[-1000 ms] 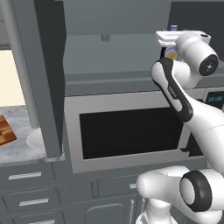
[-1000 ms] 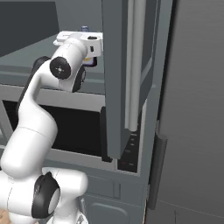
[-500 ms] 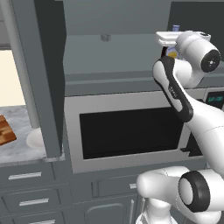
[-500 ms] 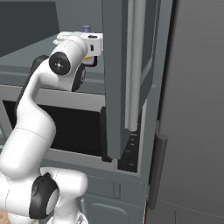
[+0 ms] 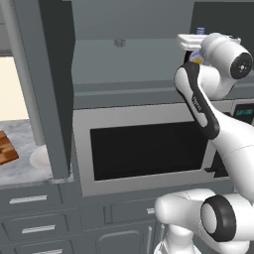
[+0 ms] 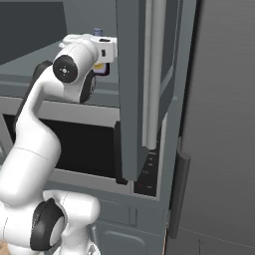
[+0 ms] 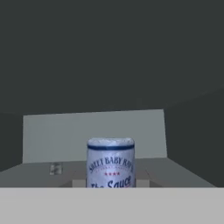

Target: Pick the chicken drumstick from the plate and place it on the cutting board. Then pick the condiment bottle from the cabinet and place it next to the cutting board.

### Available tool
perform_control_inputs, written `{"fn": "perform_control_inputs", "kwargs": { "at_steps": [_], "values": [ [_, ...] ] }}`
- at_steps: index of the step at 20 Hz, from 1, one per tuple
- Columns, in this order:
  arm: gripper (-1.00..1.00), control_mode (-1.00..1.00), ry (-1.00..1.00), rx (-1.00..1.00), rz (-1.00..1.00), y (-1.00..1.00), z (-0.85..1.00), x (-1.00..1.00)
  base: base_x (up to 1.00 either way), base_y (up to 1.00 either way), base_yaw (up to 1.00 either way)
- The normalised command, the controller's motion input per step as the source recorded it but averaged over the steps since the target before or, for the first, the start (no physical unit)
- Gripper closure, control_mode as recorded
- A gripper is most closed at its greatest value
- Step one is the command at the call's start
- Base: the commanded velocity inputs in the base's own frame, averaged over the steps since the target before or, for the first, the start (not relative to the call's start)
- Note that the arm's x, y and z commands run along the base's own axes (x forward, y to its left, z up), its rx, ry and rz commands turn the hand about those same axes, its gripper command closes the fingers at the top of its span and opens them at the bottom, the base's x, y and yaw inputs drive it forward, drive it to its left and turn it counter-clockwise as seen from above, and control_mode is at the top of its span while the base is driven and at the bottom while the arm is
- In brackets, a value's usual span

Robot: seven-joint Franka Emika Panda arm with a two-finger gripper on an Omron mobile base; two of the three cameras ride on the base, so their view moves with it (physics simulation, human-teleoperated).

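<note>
Since a second earlier the gripper [image 6: 102,63] had moved closer to the condiment bottle [image 7: 110,162], which stood on the cabinet [image 5: 134,54] shelf. Second step was underway; next, I judged, grip it, lift it clear and carry it toward the cutting board [image 5: 6,149].

Cutting board [image 5: 7,149] seemingly checkered wood.

Condiment bottle [image 7: 110,162]: bluish-white cap printed with dark blue lettering and red stars; yellow-orange label. Cabinet [image 5: 54,74]: dark grey door and interior. Cutting board [image 5: 6,149]: brown checkered wood. Plate [image 5: 39,158]: plain white. Surface [image 5: 20,171]: grey-white marbled. Microwave [image 5: 149,149]: grey with black window.
</note>
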Motion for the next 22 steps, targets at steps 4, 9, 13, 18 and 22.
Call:
{"fn": "perform_control_inputs", "kwargs": {
  "at_steps": [4, 9, 13, 18, 22],
  "values": [
    [1.00, -1.00, 0.00, -0.01, 0.00, 0.00, 0.00, -0.23, 0.00, 0.00, 0.00],
    [1.00, -1.00, -0.03, 0.00, 0.00, 0.00, -0.02, -0.38, 0.00, 0.00, 0.00],
    [1.00, -1.00, -0.01, 0.00, 0.00, 0.00, 0.00, -0.51, 0.00, 0.00, 0.00],
    [1.00, -1.00, 0.00, 0.00, 0.00, 0.00, 0.00, -0.61, 0.00, 0.00, 0.00],
    [1.00, -1.00, 0.00, 0.00, 0.00, 0.00, 0.00, -0.68, 0.00, 0.00, 0.00]
  ]
}}
